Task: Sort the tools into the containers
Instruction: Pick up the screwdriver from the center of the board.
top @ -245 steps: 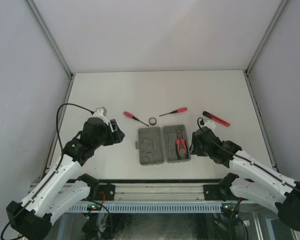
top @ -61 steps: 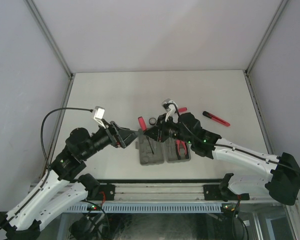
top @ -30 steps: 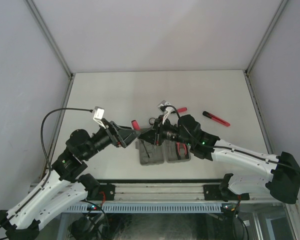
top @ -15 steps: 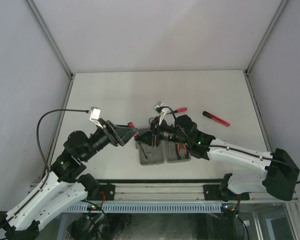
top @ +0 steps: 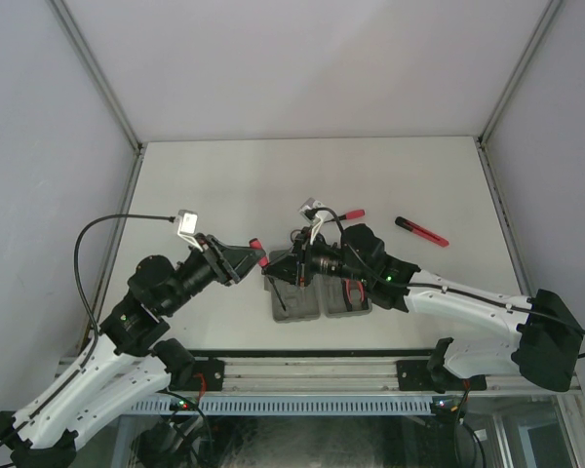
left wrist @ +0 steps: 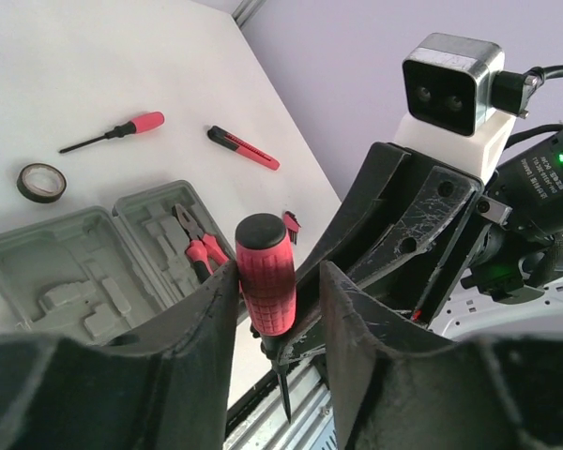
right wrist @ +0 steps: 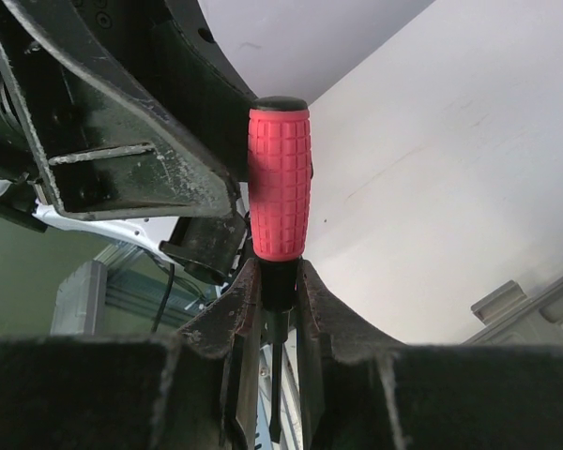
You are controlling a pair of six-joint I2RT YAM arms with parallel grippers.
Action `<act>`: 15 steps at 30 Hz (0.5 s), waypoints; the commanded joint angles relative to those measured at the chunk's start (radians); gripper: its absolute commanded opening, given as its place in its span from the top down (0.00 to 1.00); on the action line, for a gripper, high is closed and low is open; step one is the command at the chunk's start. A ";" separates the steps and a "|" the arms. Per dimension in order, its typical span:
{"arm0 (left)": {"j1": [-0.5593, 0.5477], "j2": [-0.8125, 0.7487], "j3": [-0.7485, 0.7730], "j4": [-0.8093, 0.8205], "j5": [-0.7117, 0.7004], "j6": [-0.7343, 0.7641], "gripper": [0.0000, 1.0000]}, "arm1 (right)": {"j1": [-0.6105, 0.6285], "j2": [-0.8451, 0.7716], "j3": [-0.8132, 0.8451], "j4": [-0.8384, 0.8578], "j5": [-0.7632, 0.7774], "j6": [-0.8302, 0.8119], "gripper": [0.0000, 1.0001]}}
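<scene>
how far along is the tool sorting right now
Done: pliers lie in the grey case. In hand: right gripper shut on a red-handled screwdriver just below its handle, the handle between the open fingers of the left gripper. Left: second screwdriver, red-black stick tool and black ring on the table.

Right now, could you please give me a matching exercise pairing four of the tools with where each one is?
Things:
1 pliers
2 black ring
3 thick screwdriver
4 stick tool

Places:
A clamped at its neck by the right gripper
B on the table, well right of the grey case
C inside the case
D on the table just beyond the case

Pairs: 1-C, 2-D, 3-A, 4-B.
</scene>
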 commanded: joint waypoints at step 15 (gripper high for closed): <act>-0.006 0.011 -0.009 0.014 -0.009 -0.022 0.85 | 0.013 -0.027 0.034 0.037 0.000 -0.004 1.00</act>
